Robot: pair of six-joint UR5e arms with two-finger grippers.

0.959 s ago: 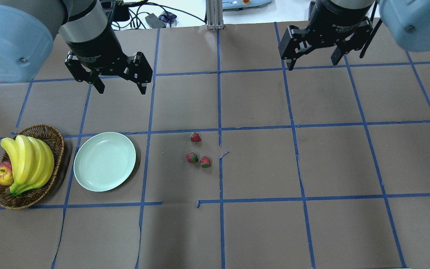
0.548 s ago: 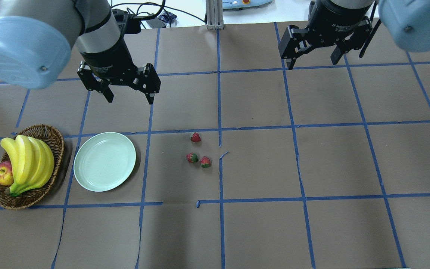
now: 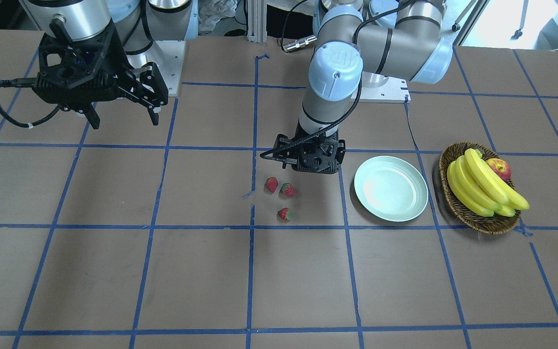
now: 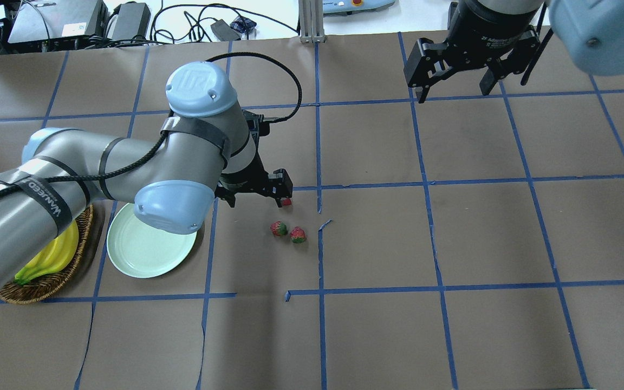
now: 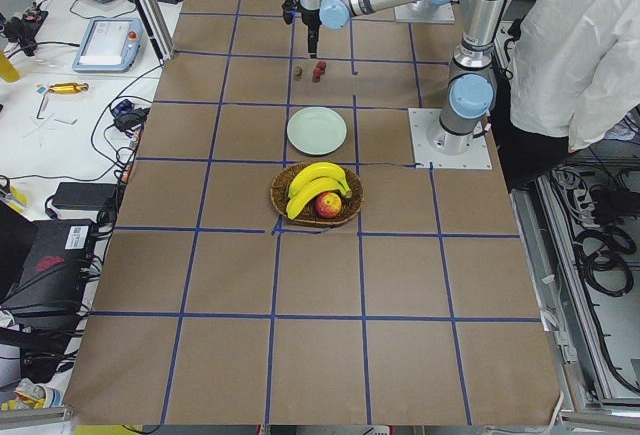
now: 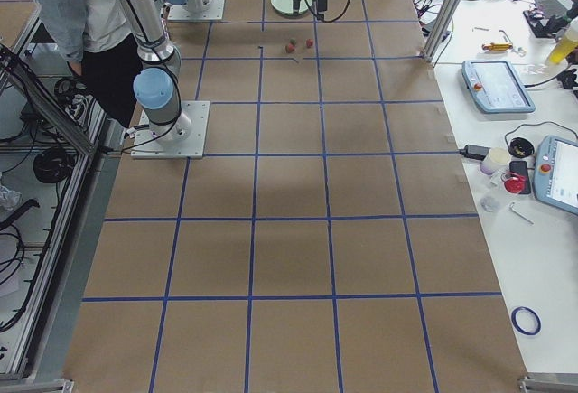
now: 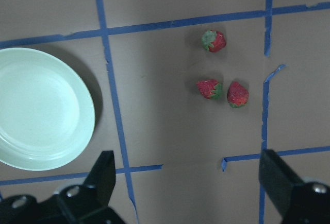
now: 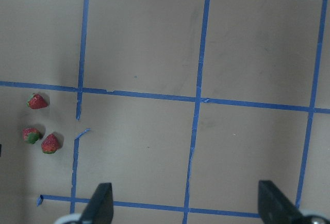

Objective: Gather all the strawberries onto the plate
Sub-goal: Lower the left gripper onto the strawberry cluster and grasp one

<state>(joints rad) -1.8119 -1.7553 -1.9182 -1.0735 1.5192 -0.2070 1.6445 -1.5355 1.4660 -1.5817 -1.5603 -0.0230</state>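
The left gripper (image 4: 255, 199) hovers wide open near three strawberries (image 7: 209, 88). They look light, small and soft; pinch one gently across its red body

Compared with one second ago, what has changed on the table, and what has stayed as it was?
The left pincer swung from the far-left squares in toward the middle and now hangs open beside the strawberries, its arm covering part of the basket and the rim of the plate. It has taken hold of nothing. The three strawberries, the plate, the basket and the open right pincer stayed where they were.
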